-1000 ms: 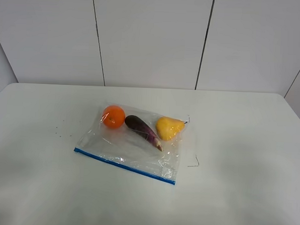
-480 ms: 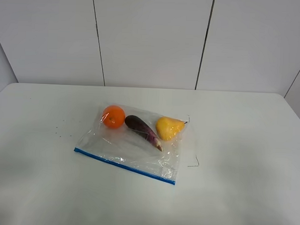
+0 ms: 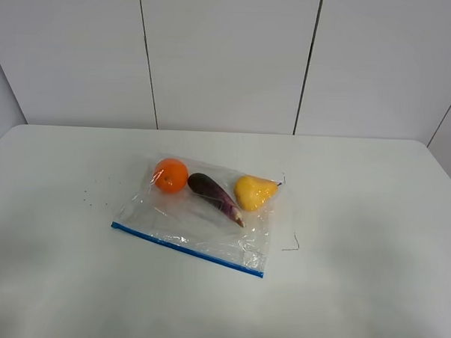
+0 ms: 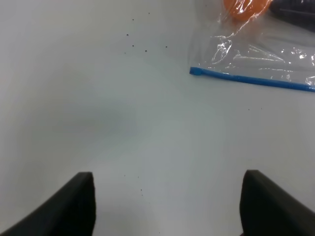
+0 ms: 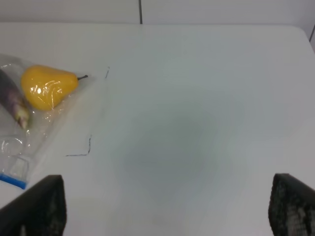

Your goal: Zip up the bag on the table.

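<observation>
The clear crinkly bag lies flat near the middle of the white table, its blue zipper strip along the near edge. Inside are an orange, a purple eggplant and a yellow pear. No arm shows in the high view. In the left wrist view the left gripper is open over bare table, apart from the zipper's left end. In the right wrist view the right gripper is open, apart from the pear and the bag's corner.
Small dark specks dot the table left of the bag. A thin pen mark lies just right of the bag. White wall panels stand behind the table's far edge.
</observation>
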Robot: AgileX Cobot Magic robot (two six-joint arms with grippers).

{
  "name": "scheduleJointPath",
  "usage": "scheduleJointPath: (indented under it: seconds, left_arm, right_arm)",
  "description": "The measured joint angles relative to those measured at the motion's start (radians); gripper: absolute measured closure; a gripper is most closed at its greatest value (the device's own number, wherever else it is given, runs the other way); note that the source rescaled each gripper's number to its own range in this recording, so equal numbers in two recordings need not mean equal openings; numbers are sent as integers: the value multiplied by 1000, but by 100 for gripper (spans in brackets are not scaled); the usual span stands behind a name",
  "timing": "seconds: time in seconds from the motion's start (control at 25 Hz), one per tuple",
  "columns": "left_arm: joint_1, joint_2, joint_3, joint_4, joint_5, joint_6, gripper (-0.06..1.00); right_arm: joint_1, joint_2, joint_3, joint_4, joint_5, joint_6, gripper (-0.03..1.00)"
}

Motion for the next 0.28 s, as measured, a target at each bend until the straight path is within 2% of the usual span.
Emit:
scheduleJointPath:
  seconds: [0.28]
  left_arm:
    - [0,0,0,0,0,0,7]
  right_arm:
    - [0,0,0,0,0,0,-1]
